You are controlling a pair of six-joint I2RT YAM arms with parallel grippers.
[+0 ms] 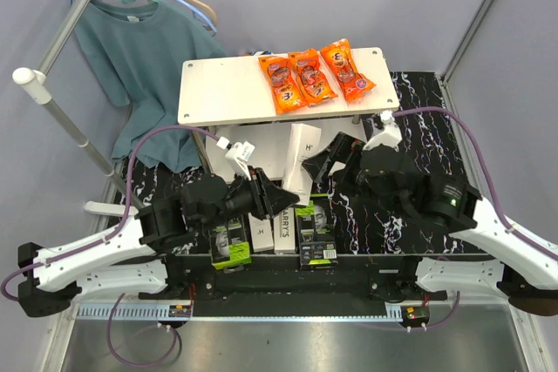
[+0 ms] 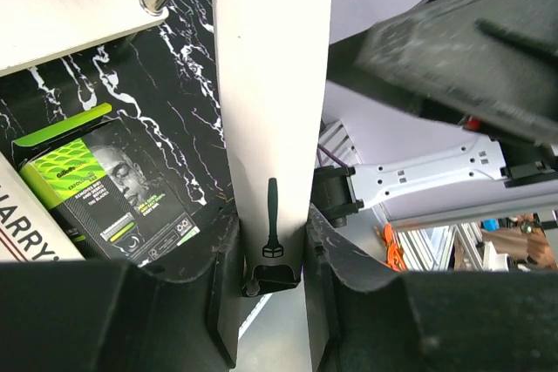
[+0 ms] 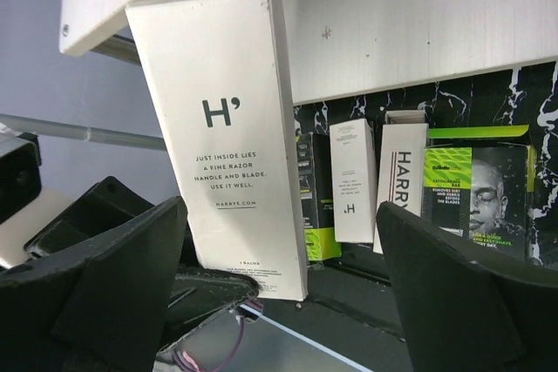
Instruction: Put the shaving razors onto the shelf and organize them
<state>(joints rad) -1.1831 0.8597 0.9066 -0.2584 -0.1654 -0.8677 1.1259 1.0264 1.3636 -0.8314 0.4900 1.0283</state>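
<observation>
Both arms reach forward from the near edge, wrists turned inward toward each other. Just past their bases, four razor boxes lie in a row on the black marbled counter (image 1: 384, 215): a black-and-green box (image 1: 231, 244) (partly hidden under the left arm), two slim white Harry's boxes (image 1: 261, 233), and a second black-and-green box (image 1: 316, 234).

Above them the left end effector (image 1: 283, 198) pinches the foot of a fifth Harry's box (image 1: 302, 158). Its far end points at the shelf (image 1: 218, 93); whether they touch is unclear.

The right end effector (image 1: 321, 163) is spread wide just beside that box. Farther back, orange snack packets (image 1: 309, 76) lie on the top board.
</observation>
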